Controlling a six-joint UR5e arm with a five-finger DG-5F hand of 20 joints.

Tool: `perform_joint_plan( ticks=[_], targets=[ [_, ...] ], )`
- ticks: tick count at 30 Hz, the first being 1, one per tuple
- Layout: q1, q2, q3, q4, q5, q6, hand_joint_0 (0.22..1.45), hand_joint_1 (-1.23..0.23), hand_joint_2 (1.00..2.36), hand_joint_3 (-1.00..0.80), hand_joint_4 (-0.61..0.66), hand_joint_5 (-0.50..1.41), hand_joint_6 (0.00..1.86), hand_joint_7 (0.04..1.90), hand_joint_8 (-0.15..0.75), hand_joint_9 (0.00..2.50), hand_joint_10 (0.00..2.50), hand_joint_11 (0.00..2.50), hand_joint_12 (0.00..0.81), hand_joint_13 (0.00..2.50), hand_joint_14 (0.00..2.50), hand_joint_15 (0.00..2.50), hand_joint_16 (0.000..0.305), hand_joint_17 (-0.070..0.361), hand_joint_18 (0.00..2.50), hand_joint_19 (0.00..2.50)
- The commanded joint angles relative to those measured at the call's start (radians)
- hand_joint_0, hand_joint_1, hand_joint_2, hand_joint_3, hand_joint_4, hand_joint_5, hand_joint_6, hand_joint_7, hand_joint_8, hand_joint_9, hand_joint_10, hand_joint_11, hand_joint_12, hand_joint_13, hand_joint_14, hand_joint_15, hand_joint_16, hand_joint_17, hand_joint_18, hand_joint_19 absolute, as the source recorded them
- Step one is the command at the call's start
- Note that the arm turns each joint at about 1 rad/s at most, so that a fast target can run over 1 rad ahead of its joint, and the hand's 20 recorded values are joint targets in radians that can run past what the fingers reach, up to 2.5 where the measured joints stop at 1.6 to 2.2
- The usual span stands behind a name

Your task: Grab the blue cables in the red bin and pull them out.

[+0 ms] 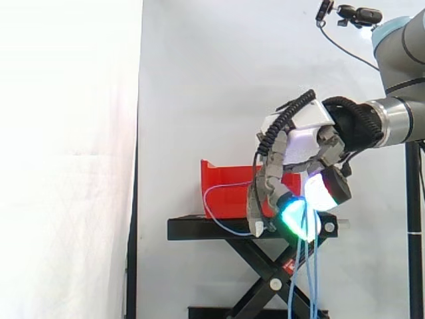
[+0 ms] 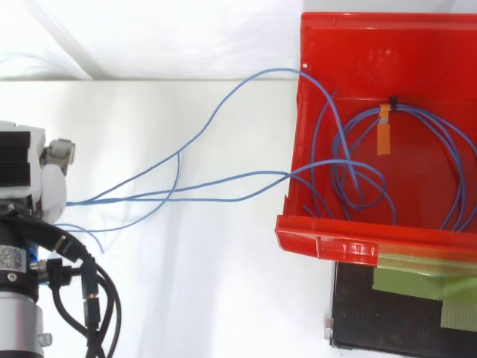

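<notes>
The red bin [image 2: 358,242] sits on a black stand [image 1: 212,229]. A coil of thin blue cables [image 2: 440,149] lies inside it, bound by a black tie with an orange tag [image 2: 384,136]. Several strands [image 2: 223,179] run out over the bin's left wall and stretch across to my hand [image 2: 48,183] at the left edge. In the side view my hand [image 1: 302,143] hangs to the right of the bin [image 1: 229,183], above the stand's right end. Its fingers curl down round the cables and the pads glow green and cyan. Loose blue ends [image 1: 310,279] dangle below it.
The stand is a black scissor lift [image 1: 265,272] before a white curtain. Green tape [image 2: 425,287] covers part of the black platform beside the bin. A small camera on a mount [image 1: 358,13] sits above the arm at the top right.
</notes>
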Motion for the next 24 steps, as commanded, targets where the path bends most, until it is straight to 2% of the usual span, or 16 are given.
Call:
perform_joint_plan(
  ticks=[1,3,4,5,6,8,11,14,19,24],
  targets=[
    [0.003,-0.001,0.0,0.009,0.016,0.049,0.91,-0.79,1.0,-1.0,0.11,1.11,0.17,0.87,0.222,1.15,0.02,0.55,0.284,0.84,0.02,0.45,0.035,0.078,0.59,0.58],
    [0.008,-0.001,-0.019,0.009,0.031,0.091,0.91,-0.79,1.0,-1.0,0.1,1.11,0.17,0.87,0.222,1.15,0.02,0.54,0.283,0.84,0.02,0.45,0.035,0.078,0.59,0.57],
    [0.008,-0.001,-0.019,0.009,0.031,0.091,0.91,-0.79,1.0,-1.0,0.11,1.11,0.17,0.87,0.223,1.15,0.02,0.54,0.284,0.84,0.02,0.45,0.034,0.078,0.59,0.58],
    [0.015,0.0,-0.065,0.03,0.055,0.151,0.91,-0.79,1.0,-1.0,0.1,1.11,0.17,0.87,0.221,1.15,0.02,0.54,0.283,0.84,0.02,0.45,0.035,0.078,0.59,0.57],
    [0.015,0.0,-0.065,0.03,0.055,0.151,0.91,-0.79,1.0,-1.0,0.11,1.11,0.17,0.87,0.224,1.15,0.02,0.55,0.284,0.84,0.02,0.45,0.035,0.078,0.59,0.57],
    [0.022,0.0,-0.097,0.07,0.069,0.215,0.91,-0.79,1.0,-1.0,0.11,1.11,0.17,0.87,0.223,1.14,0.02,0.55,0.286,0.84,0.02,0.45,0.034,0.078,0.59,0.57],
    [0.025,-0.001,-0.109,0.11,0.071,0.286,0.91,-0.79,1.0,-1.0,0.11,1.11,0.17,0.87,0.223,1.14,0.02,0.54,0.285,0.84,0.02,0.45,0.034,0.077,0.59,0.57],
    [0.028,0.0,-0.109,0.119,0.072,0.33,0.91,-0.79,1.0,-1.0,0.1,1.11,0.17,0.87,0.223,1.14,0.02,0.53,0.285,0.84,0.02,0.45,0.035,0.078,0.59,0.57],
    [0.032,-0.001,-0.111,0.119,0.072,0.352,0.9,-0.79,1.0,-1.0,0.11,1.11,0.16,0.87,0.222,1.13,0.02,0.54,0.285,0.84,0.02,0.45,0.035,0.078,0.59,0.57],
    [0.032,-0.001,-0.109,0.131,0.069,0.307,0.91,-0.81,1.0,-1.0,0.1,1.11,0.16,0.87,0.222,1.13,0.02,0.55,0.284,0.83,0.02,0.45,0.035,0.078,0.58,0.58]
  ],
)
